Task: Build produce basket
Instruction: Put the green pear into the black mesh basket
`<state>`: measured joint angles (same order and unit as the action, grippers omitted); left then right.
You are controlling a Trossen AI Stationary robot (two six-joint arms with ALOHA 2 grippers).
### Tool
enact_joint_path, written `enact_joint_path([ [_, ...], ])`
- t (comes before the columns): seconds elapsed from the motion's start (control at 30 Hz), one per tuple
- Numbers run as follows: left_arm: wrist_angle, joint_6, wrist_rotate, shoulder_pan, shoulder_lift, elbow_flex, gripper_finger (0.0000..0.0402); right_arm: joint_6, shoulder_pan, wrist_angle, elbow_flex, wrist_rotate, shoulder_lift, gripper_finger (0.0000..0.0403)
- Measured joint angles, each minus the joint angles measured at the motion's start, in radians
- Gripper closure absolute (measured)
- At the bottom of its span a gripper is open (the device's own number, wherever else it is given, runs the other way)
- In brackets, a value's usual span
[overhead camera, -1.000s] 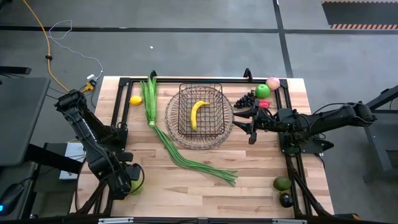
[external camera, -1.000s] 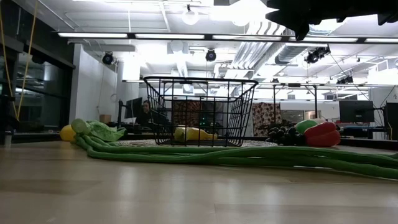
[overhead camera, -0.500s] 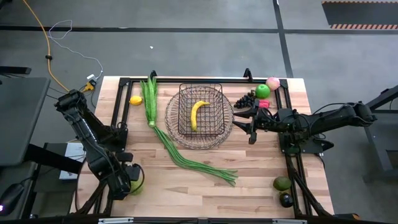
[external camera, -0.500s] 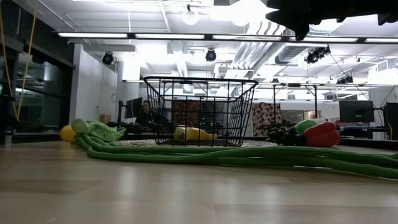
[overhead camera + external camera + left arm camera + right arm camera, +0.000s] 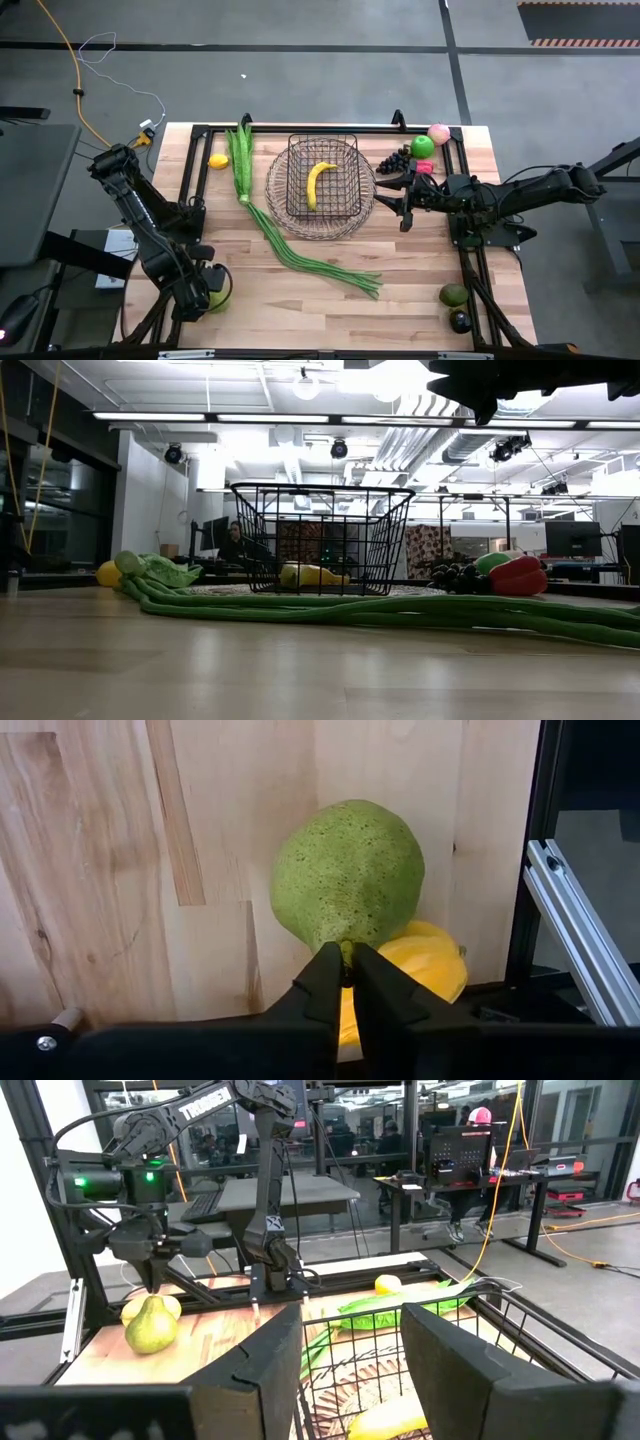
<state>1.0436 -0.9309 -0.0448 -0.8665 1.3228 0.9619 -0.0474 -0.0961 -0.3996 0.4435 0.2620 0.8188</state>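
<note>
The dark wire basket (image 5: 275, 190) stands mid-table with a yellow banana (image 5: 318, 182) lying in it. Long green beans (image 5: 290, 245) lie from its left toward the near edge. A lemon (image 5: 218, 161) rests far left; grapes (image 5: 393, 161), a green apple (image 5: 422, 146) and a pink apple (image 5: 438, 133) sit far right. My left gripper (image 5: 345, 975) is at the near left corner, shut on a green pear (image 5: 345, 870) beside a yellow fruit (image 5: 425, 955). My right gripper (image 5: 393, 197) hovers open at the basket's right rim. My left gripper pinches the green pear by its stem (image 5: 346, 952), at the narrow top end, between the two fingertips. The fingers come from above, pointing down, as the right wrist view shows (image 5: 152, 1275). The pear hangs upright below them; whether its base touches the table, I cannot tell.
Two avocados (image 5: 453, 295) (image 5: 459, 321) lie at the near right corner. A red pepper (image 5: 515, 575) sits by the grapes. A black frame rail (image 5: 575, 920) runs close to the pear. Bare wood shows along the near middle of the table (image 5: 320, 310).
</note>
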Motion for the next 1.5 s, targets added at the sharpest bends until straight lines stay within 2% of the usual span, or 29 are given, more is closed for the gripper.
enact_joint_path([
  [0.23, 0.014, 0.046, -0.017, 0.006, 0.0, 0.007, 0.0396, 0.0, 0.0, 0.0, 0.0, 0.0, 0.0, 0.0242],
  [0.37, 0.06, 0.107, -0.01, 0.039, -0.01, 0.067, 0.0398, 0.0, 0.0, 0.0, 0.0, 0.0, 0.0, 0.0242],
  [0.63, 0.21, 0.334, 0.162, 0.175, -0.046, 0.272, 0.04, 0.0, 0.0, 0.0, 0.0, 0.0, 0.0, 0.0242],
  [0.87, 0.264, 0.75, 0.375, 0.454, -0.045, 0.445, 0.04, 0.0, 0.0, 0.0, 0.0, 0.0, 0.0, 0.0242],
  [1.1, 0.139, 1.121, 0.512, 0.793, 0.022, 0.555, 0.0401, 0.002, 0.0, 0.003, 0.0, 0.0, 0.0, 0.0242],
  [1.3, 0.042, 1.276, 0.535, 1.024, 0.181, 0.619, 0.0401, 0.002, 0.0, 0.009, 0.0, 0.0, 0.0, 0.0242],
  [1.5, 0.036, 1.303, 0.529, 1.159, 0.365, 0.66, 0.0401, 0.002, 0.0, 0.022, 0.0, 0.0, 0.0, 0.0242],
])
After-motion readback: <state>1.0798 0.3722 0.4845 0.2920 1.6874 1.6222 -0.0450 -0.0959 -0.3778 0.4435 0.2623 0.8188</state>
